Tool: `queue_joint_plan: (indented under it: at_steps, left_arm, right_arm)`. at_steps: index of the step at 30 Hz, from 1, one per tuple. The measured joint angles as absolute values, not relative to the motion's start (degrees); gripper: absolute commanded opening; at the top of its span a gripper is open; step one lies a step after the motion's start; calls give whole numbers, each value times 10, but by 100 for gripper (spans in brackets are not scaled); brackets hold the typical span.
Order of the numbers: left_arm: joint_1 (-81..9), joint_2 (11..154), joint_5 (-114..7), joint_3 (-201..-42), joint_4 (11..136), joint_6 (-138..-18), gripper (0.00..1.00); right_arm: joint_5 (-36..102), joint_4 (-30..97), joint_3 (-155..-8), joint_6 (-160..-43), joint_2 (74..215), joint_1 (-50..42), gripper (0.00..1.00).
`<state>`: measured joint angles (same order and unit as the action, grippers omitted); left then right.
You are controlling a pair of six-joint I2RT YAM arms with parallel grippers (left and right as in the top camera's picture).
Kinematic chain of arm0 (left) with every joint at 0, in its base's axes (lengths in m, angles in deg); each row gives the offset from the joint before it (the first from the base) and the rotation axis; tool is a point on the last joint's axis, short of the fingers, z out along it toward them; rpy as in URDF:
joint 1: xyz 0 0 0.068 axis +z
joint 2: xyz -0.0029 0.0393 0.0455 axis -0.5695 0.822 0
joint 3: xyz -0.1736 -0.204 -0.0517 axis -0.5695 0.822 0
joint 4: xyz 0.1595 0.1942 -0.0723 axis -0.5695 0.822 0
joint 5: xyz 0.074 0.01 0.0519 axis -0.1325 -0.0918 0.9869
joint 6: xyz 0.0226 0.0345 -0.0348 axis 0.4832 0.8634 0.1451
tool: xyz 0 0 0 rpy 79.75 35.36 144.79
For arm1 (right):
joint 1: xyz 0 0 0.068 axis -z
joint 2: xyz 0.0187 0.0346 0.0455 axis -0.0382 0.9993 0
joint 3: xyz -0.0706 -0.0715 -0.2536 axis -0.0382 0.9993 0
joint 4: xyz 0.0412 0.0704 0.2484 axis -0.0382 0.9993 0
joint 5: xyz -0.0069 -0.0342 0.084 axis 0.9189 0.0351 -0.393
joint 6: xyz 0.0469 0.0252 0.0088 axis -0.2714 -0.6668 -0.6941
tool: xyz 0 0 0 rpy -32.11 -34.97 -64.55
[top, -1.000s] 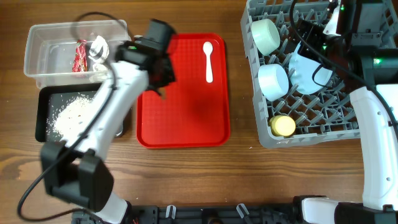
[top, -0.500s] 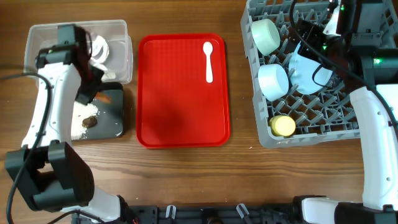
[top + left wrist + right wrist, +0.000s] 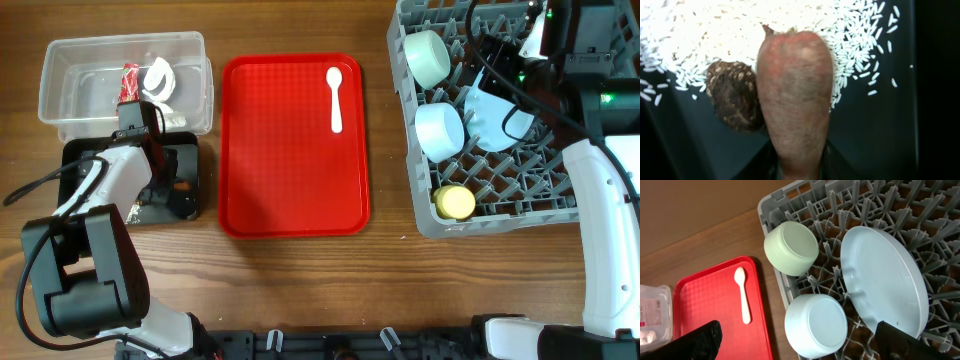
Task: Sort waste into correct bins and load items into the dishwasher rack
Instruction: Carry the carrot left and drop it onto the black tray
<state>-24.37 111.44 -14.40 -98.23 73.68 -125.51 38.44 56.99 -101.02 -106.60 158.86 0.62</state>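
The left gripper [image 3: 158,180] sat low in the black bin [image 3: 193,165], apparently clasping the narrow end of the carrot [image 3: 795,85]. The carrot rested on the rice crumbs [image 3: 715,30], touching the brown lump [image 3: 732,100] (food scraps evidently belonged together). The right gripper [image 3: 797,330] hung spread wide over the rack [image 3: 500,215], probably because the spoon [image 3: 335,98] on the red tray [image 3: 290,190] needed loading.

Brown wooden table [image 3: 300,280] carries four things: clear rectangular plastic tub [image 3: 52,100] far left, shallow black plastic tub [image 3: 72,165] touching its near side, flat red tray [image 3: 290,150] centre, large grey grid crate [image 3: 500,222] right.
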Motion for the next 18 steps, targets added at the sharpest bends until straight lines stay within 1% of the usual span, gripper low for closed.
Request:
queue_joint_plan:
  at_steps: [1,2,3,5,8,11,14,15,17,18]
  left_arm:
    - [-244,1114,-143,-982,735,-1255,49]
    - [-244,1114,-142,-982,732,-1259,56]
    - [-244,1114,-142,-982,729,-1260,61]
    - [-244,1114,-140,-982,726,-1263,67]
    - [-244,1114,-140,-982,724,-1254,71]
    - [-244,1114,-140,-984,731,-1228,71]
    - [-244,1100,-140,-1001,784,-1196,75]
    - [-244,1076,-140,-1010,816,-1174,76]
    - [-244,1041,-140,-1020,836,-1151,77]
    - [-244,1015,-140,-1023,844,-1136,82]
  right_arm:
    - [384,570,-1010,-1066,1589,6,100]
    - [384,570,-1010,-1066,1589,6,100]
    - [383,571,-1010,-1066,1589,6,100]
    - [379,570,-1010,-1066,1589,6,100]
    - [369,568,-1010,-1066,1589,6,99]
    - [349,548,-1010,-1066,1589,6,98]
    - [328,512,-1010,-1066,1589,-3,98]
    - [318,500,-1010,-1066,1589,-15,98]
    - [323,464,-1010,-1069,1593,-46,99]
    - [326,446,-1010,-1072,1598,-67,99]
